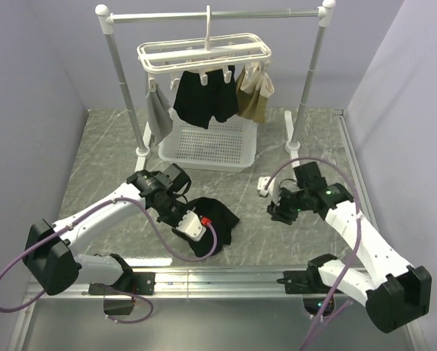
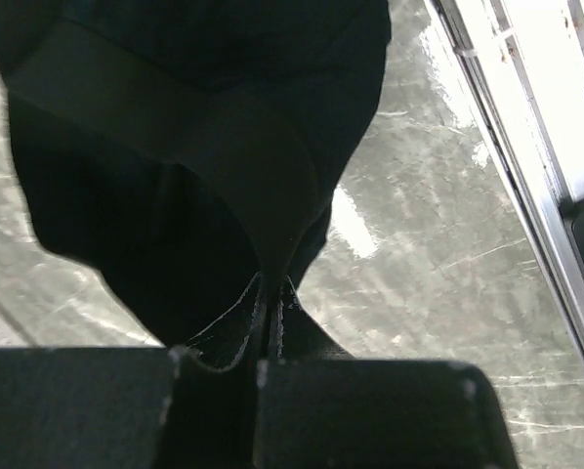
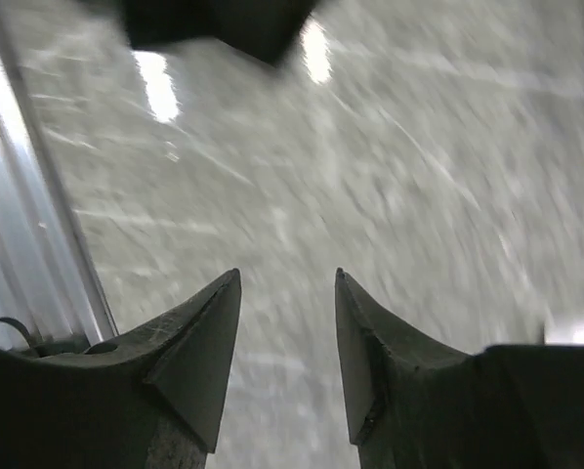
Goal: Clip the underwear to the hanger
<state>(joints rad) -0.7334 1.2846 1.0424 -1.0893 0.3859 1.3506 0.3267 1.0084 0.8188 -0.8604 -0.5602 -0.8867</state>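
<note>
Black soft-fabric underwear (image 1: 222, 216) pinched shut in left claw (image 2: 272, 285), near front edge of grey marbled surface (image 1: 109, 146).
Right claw (image 3: 287, 322) parted over bare surface, well apart.

A grey metal rail stand (image 1: 211, 14), capped with white knobs (image 1: 101, 10), is set at the back of a grey marbled table (image 1: 109, 161). A white perforated basket (image 1: 204, 162) is placed between its feet. Above the basket three garments are hung: a small grey garment (image 1: 158, 113) at the left, black shorts (image 1: 204, 95) in the middle, a tan-beige garment (image 1: 253, 93) at the right. A small white part of the right claw is seen near the basket's right front corner. The table is enclosed by lavender walls (image 1: 28, 88).
</note>
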